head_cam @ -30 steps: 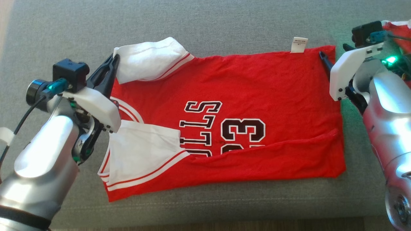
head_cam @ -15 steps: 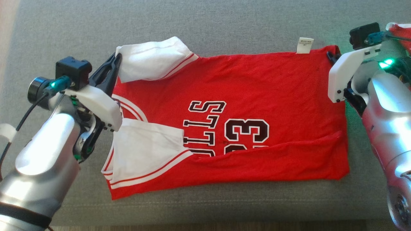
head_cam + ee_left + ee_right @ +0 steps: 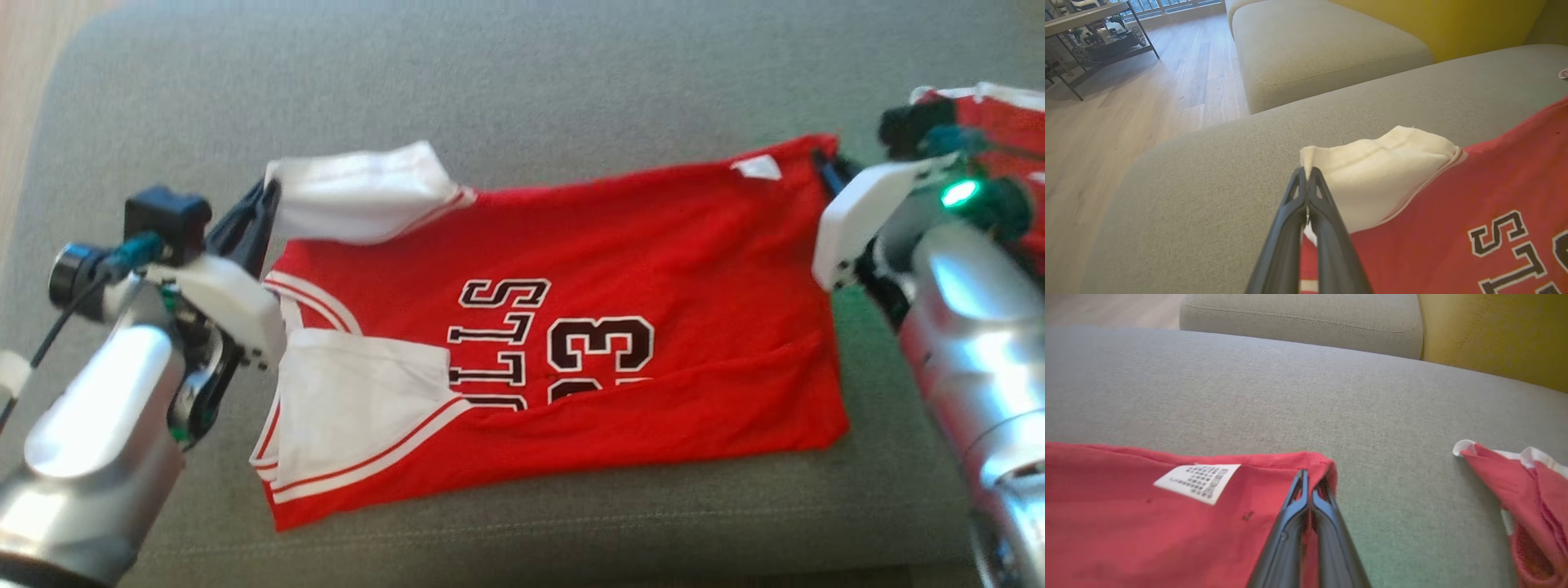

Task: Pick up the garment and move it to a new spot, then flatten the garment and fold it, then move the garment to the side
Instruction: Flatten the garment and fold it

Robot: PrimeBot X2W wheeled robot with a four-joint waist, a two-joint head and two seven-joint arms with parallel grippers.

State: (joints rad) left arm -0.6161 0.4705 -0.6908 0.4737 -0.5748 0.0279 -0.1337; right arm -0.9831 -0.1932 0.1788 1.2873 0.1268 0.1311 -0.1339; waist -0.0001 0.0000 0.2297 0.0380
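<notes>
Head view: left gripper [image 3: 263,198] and, newly, right gripper [image 3: 820,160] both tight on garment [image 3: 653,253], far edge now raised.

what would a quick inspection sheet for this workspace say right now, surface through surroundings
surface: grey sofa cushion
job's things: red 23 jersey spread out, near edge folded over
clutter: second red garment off to the right
grippers: left gripper jaws shut on white sleeve corner; right gripper jaws shut on hem corner beside care label
cables: black cable at left wrist
surroundings: wood floor, beige ottoman, metal-framed table
</notes>
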